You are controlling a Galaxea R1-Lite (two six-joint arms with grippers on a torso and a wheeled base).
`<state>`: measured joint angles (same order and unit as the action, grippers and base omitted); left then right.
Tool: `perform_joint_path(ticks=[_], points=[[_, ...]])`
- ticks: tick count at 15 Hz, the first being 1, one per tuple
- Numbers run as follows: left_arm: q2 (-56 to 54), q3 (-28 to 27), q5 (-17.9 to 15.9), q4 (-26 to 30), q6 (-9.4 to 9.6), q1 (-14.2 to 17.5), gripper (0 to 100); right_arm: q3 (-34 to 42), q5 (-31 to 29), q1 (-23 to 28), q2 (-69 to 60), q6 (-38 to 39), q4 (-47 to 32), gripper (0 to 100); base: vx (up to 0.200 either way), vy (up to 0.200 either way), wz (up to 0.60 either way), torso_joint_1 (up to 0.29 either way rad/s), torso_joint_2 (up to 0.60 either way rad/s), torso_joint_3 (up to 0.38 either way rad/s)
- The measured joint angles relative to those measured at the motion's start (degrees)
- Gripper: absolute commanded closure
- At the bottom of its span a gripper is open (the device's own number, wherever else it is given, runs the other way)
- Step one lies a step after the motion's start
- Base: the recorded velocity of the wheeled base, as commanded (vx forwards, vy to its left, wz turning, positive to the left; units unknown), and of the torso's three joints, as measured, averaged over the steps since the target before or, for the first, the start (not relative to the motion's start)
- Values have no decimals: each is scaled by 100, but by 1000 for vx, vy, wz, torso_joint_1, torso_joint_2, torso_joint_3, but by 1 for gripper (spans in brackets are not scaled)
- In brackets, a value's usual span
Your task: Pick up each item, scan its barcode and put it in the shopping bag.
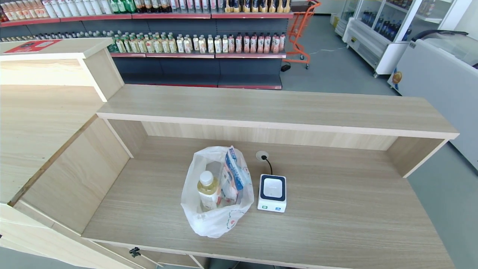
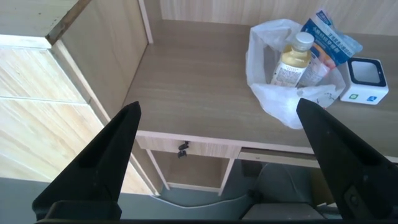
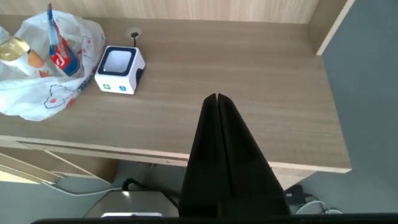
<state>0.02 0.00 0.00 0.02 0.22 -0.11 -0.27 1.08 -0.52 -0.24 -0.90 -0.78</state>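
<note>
Head view: a thin white plastic shopping bag [image 1: 214, 224] stands open on the pale wood-grain counter [image 1: 336, 224]. Touching or just beside it, on the robot's right, is a white cube-shaped barcode scanner [image 1: 272, 192] with a dark top window.
Bag contents: a clear, white-capped bottle [image 1: 207, 190] of yellowish drink stands upright. A blue-and-white printed packet [image 1: 234, 173] stands on end against it, its top poking above the bag's rim.
Left gripper [image 2: 217, 104]: the fingers are spread wide with nothing between them. It sits short of the counter's near edge, well apart from the bag.
Right gripper [image 3: 216, 97]: the fingers are pressed together and hold nothing. It also sits short of the near edge, on the scanner's side.
Key relation: the bag lies ahead of both grippers, on the left half of the counter, so the left arm looks the nearer. The bottle's long axis is vertical and the bag's mouth faces up.
Stage: both items seen are already bagged, so the task looks at or near its end.
</note>
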Motion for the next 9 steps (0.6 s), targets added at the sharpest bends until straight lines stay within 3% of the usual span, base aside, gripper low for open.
perform_joint_path(ticks=[9], points=[[0, 0, 0, -2, -4, 11, 0, 2, -5, -5, 2, 0, 0, 100, 0, 0, 0, 0, 0, 0]])
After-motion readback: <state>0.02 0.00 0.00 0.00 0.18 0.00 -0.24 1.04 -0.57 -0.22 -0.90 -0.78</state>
